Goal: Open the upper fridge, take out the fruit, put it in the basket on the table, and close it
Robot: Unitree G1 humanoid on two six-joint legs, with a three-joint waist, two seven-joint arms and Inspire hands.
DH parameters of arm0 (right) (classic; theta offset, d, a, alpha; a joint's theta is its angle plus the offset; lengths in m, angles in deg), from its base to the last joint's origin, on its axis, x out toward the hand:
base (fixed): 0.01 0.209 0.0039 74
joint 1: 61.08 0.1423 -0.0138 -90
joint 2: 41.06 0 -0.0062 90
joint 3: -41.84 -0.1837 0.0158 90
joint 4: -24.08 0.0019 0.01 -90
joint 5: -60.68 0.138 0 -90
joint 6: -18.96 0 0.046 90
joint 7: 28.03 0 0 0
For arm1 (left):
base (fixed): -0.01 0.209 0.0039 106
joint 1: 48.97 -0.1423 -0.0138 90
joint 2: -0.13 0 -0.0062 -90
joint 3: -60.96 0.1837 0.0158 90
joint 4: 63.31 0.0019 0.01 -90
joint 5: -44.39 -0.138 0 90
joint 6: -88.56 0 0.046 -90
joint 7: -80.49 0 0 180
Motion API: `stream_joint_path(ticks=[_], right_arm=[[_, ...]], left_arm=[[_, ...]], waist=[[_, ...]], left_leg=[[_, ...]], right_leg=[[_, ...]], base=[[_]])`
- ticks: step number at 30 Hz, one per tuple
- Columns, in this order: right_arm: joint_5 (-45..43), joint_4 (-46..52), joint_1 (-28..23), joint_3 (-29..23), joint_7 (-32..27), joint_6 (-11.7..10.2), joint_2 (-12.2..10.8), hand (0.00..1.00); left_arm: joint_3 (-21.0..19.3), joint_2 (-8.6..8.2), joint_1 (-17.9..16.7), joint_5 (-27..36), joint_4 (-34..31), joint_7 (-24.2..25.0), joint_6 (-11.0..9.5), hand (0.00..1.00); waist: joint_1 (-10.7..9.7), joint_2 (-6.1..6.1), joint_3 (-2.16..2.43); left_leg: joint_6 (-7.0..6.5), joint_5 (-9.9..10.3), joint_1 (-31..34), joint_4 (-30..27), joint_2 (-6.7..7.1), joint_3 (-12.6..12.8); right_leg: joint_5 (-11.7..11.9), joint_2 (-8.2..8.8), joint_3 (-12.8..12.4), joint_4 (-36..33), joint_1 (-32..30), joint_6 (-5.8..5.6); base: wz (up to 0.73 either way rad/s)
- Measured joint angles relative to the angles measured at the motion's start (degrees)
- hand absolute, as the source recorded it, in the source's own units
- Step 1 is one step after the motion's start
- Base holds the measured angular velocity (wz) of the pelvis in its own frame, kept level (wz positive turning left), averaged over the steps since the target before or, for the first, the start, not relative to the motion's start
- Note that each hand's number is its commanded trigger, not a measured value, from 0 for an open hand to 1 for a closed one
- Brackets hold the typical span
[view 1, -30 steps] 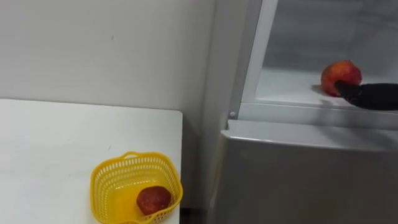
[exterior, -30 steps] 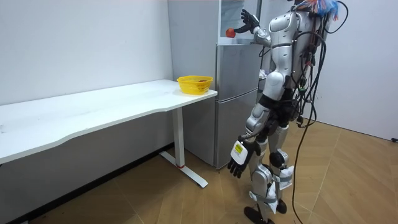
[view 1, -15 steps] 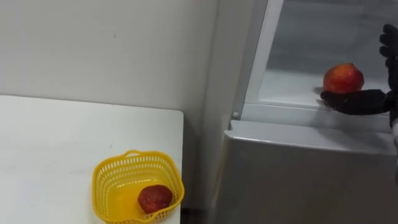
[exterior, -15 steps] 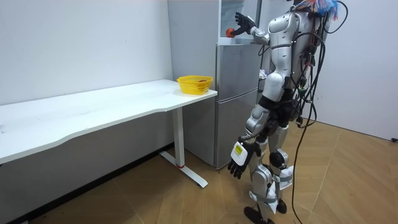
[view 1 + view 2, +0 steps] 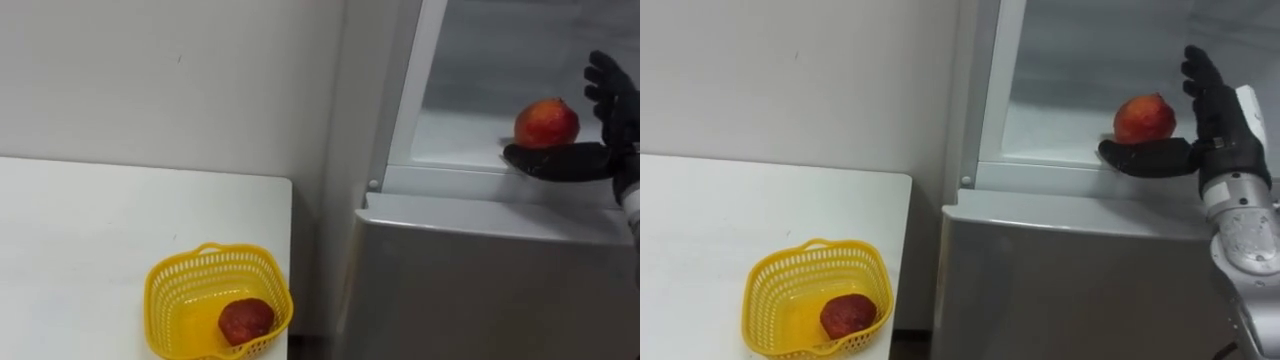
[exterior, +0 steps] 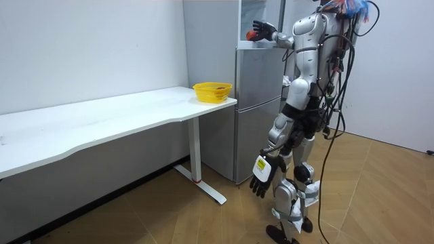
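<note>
A round fruit (image 5: 1144,118), red-orange with a yellowish patch, is being shown resting on the white shelf (image 5: 1050,135) of the upper fridge. The right robot hand (image 5: 1212,130) is being held open just beside it, thumb stretched below its front. The left robot hand (image 6: 258,180) is being hung relaxed at thigh height.

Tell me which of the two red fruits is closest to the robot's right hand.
The red-orange fruit on the upper fridge shelf, right beside the open right hand. The darker fruit lies in the yellow basket on the table.
</note>
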State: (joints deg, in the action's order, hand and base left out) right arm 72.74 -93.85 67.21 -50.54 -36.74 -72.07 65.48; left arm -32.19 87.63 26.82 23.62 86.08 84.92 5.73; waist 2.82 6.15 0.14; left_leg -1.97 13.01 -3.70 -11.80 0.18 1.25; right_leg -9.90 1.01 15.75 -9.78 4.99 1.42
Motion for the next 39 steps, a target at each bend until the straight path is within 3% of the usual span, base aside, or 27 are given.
stream_joint_path(ticks=[7,13,15,16,17,19,28,35,39], right_arm=[[1.6,-3.9,1.63,0.02,2.18,1.11,0.04,0.0],[2.34,-7.06,1.69,0.03,4.12,1.2,0.03,0.0],[3.2,-7.45,1.68,0.08,4.79,1.55,0.02,0.02],[3.39,-7.45,1.68,0.07,4.79,1.67,0.02,0.12],[3.65,-7.45,1.68,0.07,4.83,1.78,0.02,0.78],[4.05,-7.47,1.68,0.07,4.9,1.83,0.02,1.0],[4.37,-9.07,1.72,0.08,5.35,1.78,0.03,1.0],[3.33,-10.28,2.85,0.08,4.17,1.72,0.51,1.0],[3.44,-11.37,3.5,0.13,3.45,1.05,1.61,1.0]], left_arm=[[-0.06,0.07,0.23,-0.03,0.01,-0.13,0.5,0.0],[-0.04,0.07,0.28,-0.03,0.07,-0.38,1.5,0.0],[-0.04,0.08,0.27,-0.04,0.06,-0.25,1.6,0.0],[-0.04,0.09,0.24,-0.04,0.06,-0.19,1.61,0.0],[-0.04,0.09,0.16,-0.04,0.06,0.06,1.64,0.0],[-0.05,0.09,0.09,-0.08,0.07,0.35,1.68,0.0],[-0.04,0.41,0.4,-0.15,0.01,0.78,1.68,0.0],[-0.04,0.81,0.46,-0.12,0.01,0.93,1.68,0.0],[-0.02,1.08,0.99,-0.13,0.01,1.07,1.67,0.0]], waist=[[0.22,0.24,0.26],[0.61,0.21,0.14],[0.71,0.07,-0.09],[0.72,0.13,-0.11],[0.73,0.14,-0.14],[0.77,0.13,-0.14],[0.77,0.32,-0.03],[0.82,0.35,-0.3],[1.96,0.34,-0.3]], left_leg=[[0.0,0.0,-0.19,-0.45,0.0,0.01],[0.0,0.01,-1.3,-0.4,0.03,0.09],[0.0,0.03,-1.76,0.11,0.04,-0.03],[0.0,0.03,-1.76,0.14,0.04,-0.06],[0.0,0.03,-1.76,0.14,0.06,-0.09],[0.0,0.03,-1.76,0.1,0.07,-0.03],[-0.01,0.02,-2.19,0.04,0.14,-0.09],[-0.01,0.02,-2.61,0.44,0.12,-0.25],[-0.01,0.02,-2.88,0.3,0.13,-0.2]], right_leg=[[0.0,0.03,0.14,-0.06,0.41,0.01],[0.0,-0.06,0.15,-0.05,1.56,0.01],[0.0,-0.2,0.02,-0.06,1.95,0.01],[0.0,-0.21,0.02,-0.06,1.94,0.01],[0.0,-0.22,0.01,-0.06,1.94,0.01],[0.01,-0.22,-0.02,-0.07,1.95,0.01],[0.01,-0.23,0.04,0.0,2.45,0.01],[0.0,-0.27,0.15,0.15,2.77,0.0],[0.0,-0.26,0.06,0.17,2.94,0.0]], base=[[0.0],[0.0],[0.0],[0.0],[0.0],[0.0],[0.0],[0.01],[0.01]])
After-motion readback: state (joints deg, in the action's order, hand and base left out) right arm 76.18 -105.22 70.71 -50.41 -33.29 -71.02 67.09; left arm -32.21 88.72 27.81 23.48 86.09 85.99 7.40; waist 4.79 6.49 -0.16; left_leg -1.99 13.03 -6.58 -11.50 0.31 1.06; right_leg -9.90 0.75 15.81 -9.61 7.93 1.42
